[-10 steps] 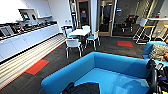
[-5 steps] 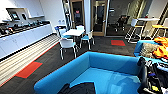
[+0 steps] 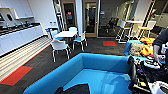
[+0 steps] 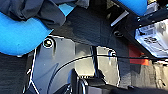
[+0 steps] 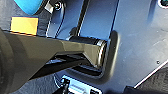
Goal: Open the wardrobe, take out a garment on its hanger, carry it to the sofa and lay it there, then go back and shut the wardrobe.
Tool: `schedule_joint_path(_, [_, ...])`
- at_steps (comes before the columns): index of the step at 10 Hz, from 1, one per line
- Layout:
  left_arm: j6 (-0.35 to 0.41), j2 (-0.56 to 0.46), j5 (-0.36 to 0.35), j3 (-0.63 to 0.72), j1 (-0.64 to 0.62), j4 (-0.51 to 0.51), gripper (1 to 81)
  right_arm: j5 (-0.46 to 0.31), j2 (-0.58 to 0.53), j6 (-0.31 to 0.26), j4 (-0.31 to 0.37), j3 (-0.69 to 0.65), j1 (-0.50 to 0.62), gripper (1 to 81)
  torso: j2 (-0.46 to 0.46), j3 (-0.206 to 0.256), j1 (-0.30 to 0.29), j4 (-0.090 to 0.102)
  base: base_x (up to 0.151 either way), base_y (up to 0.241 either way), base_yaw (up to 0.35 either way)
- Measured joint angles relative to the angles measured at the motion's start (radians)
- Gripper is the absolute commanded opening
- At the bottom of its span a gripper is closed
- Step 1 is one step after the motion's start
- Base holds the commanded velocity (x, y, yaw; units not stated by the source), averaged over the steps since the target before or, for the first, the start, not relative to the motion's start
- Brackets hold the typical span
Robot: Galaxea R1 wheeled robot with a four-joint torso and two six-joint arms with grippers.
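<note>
The blue sofa (image 3: 100, 75) lies just ahead of the robot in the head view, its curved back running from the near left up to the right. A patch of dark fabric, most likely the black garment (image 3: 75, 89), sits on the near edge of the seat. In the left wrist view the same dark cloth (image 4: 37, 10) lies bunched over the sofa's blue upholstery (image 4: 20, 35), so the garment appears to be on the sofa already. The hanger cannot be made out.

Whether either gripper's jaws are spread or pressed together cannot be told.

The step in hand looks like moving up to the sofa and stopping there. To do it well, make sure no cloth trails off the seat edge toward the base, and stay clear of the person (image 3: 160, 47) at the near right and the white chairs (image 3: 60, 47) farther left.
</note>
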Motion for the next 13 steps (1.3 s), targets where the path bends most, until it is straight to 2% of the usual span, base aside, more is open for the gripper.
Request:
schedule_joint_path(3, [0.003, 0.090, -0.076, -0.149, 0.039, 0.011, 81.1, -0.002, 0.001, 0.001, 0.000, -0.003, -0.003, 81.1, 0.000, 0.003, 0.000, -0.003, 0.000, 0.000, 0.000])
schedule_joint_path(5, [0.003, 0.144, -0.107, -0.196, 0.072, 0.020, 81.1, -0.004, 0.013, 0.001, 0.000, -0.017, -0.003, 81.1, 0.000, 0.003, 0.000, -0.003, 0.000, 0.000, 0.000])
schedule_joint_path(9, [0.003, 0.186, -0.113, -0.265, 0.071, 0.024, 81.1, -0.002, 0.051, 0.001, 0.000, -0.089, 0.012, 81.1, 0.000, 0.003, 0.002, -0.003, -0.060, 0.000, 0.000])
schedule_joint_path(13, [0.003, 0.214, -0.114, -0.305, 0.097, 0.040, 81.1, -0.006, 0.067, 0.001, 0.000, -0.101, -0.008, 81.1, -0.002, 0.004, 0.000, -0.003, -0.090, 0.000, 0.000])
